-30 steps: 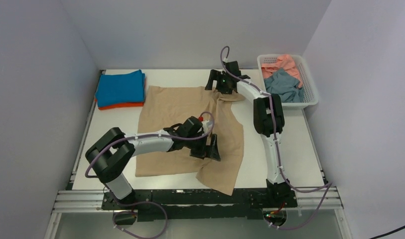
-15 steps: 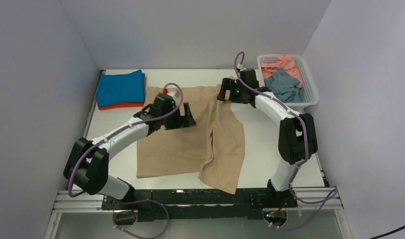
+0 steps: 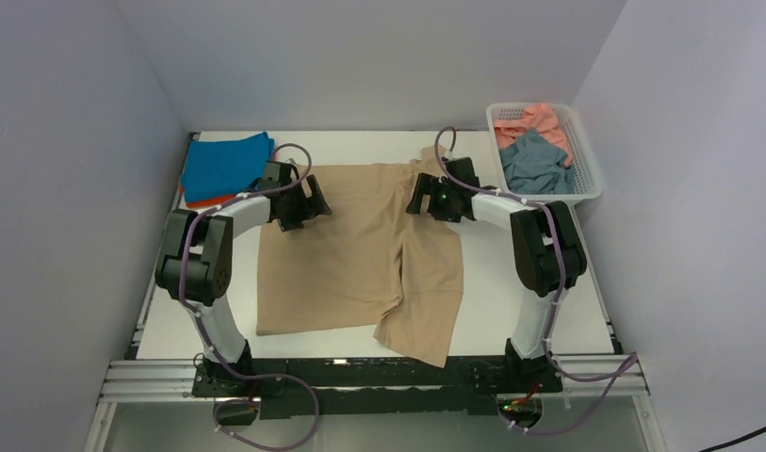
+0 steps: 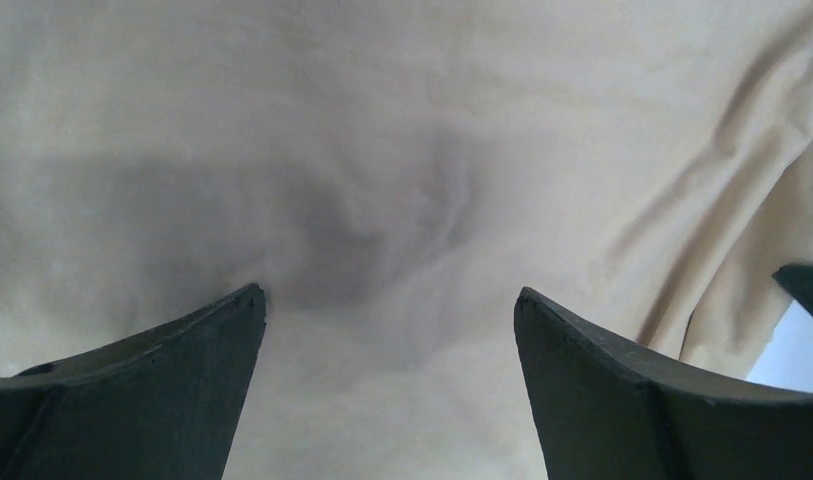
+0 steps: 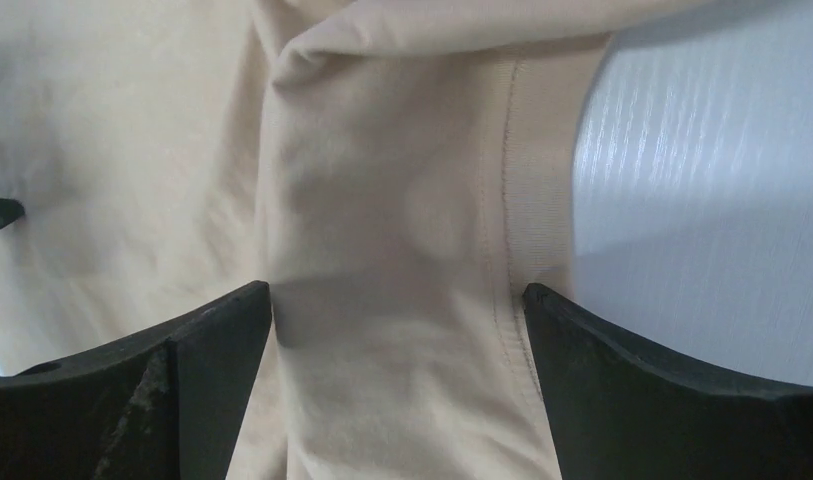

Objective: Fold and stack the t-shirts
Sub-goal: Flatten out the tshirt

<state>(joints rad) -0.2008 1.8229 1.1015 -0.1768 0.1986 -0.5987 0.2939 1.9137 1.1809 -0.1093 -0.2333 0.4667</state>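
The tan-beige t-shirt (image 3: 360,250) lies spread on the middle of the white table (image 3: 520,273), mostly flat. Its right side is folded inward and rumpled, and a loose flap at the lower right reaches the near table edge. The left gripper (image 3: 301,201) is low over the far left corner of this shirt. In the left wrist view its jaws stand wide apart, nothing lies between the dark fingers (image 4: 152,385), and smooth tan cloth under a soft shadow fills the gap. Whether the tips touch the cloth cannot be told. The right gripper (image 3: 424,199) is low over the far right part of the same shirt, beside the folded-in edge. In the right wrist view its jaws are likewise spread wide and hold nothing. A raised fold of cloth runs between the fingers (image 5: 642,400), and a stitched hem band borders bare white table on the right. Contact cannot be told here either. A folded bright blue t-shirt (image 3: 226,165) rests on a folded orange t-shirt (image 3: 202,201) at the far left corner of the table, just beside the left arm. At the far right stands a white lattice basket (image 3: 592,184), which holds a salmon pink t-shirt (image 3: 539,118) and a dusty grey-blue t-shirt (image 3: 537,162), both crumpled.
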